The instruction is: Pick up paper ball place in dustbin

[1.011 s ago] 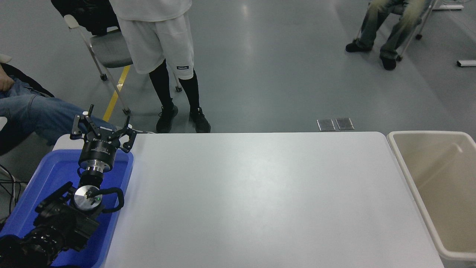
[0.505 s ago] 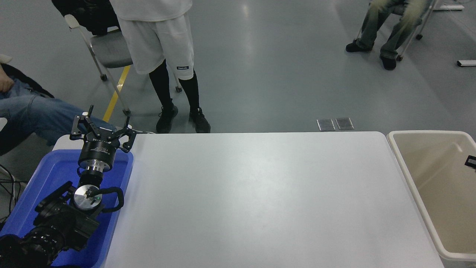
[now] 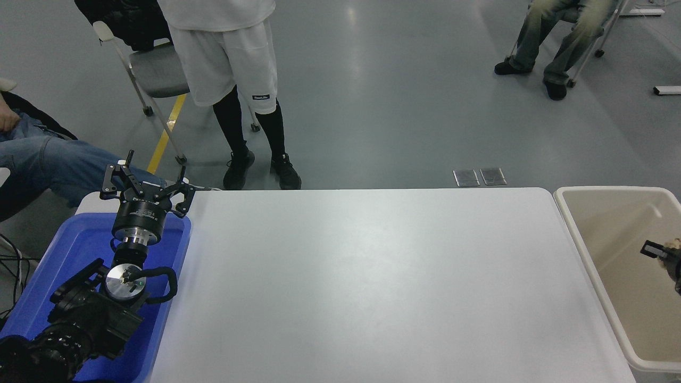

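Head view: right gripper just inside the right edge, over the dustbin, fingers pinching what looks like the paper ball, so final step, release into the dustbin; left gripper parked far from the dustbin, fingers spread.

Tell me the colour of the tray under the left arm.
Bright blue tray, seen clearly in the head view at the table's left edge.

Even, bright overhead light, soft glare on white table and floor, sharp focus.
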Controlling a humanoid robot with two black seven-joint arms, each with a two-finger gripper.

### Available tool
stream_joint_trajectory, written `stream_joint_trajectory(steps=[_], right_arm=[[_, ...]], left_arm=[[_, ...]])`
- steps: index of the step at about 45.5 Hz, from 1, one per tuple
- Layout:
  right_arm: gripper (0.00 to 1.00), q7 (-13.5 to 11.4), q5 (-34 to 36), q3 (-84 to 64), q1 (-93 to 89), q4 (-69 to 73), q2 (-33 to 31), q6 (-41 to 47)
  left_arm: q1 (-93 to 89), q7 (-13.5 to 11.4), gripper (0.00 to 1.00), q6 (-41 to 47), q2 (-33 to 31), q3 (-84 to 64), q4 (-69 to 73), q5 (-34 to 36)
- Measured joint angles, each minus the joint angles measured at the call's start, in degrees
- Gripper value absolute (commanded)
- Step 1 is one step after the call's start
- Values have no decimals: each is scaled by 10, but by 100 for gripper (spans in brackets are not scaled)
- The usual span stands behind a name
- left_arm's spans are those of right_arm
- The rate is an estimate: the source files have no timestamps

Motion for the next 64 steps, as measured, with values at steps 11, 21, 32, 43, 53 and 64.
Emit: stream_joint_trajectory(steps=[11, 21, 32, 43, 53, 64], right_arm=[[66, 0, 9, -1, -9, -9, 8, -15], [100, 0, 12, -1, -19, -12, 15, -48], [100, 0, 13, 0, -22, -12, 19, -61], [100, 0, 15, 49, -11, -5, 13, -68], [100, 2, 16, 189, -2, 11, -4, -68], [100, 3, 43, 434, -12, 83, -31, -64]], left_arm=[[0, 0, 99, 0, 0, 0, 0, 0], [0, 0, 99, 0, 0, 0, 0, 0], [0, 0, 99, 0, 0, 0, 0, 0], [0, 0, 99, 0, 0, 0, 0, 0], [0, 0, 99, 0, 0, 0, 0, 0], [0, 0, 99, 0, 0, 0, 0, 0]])
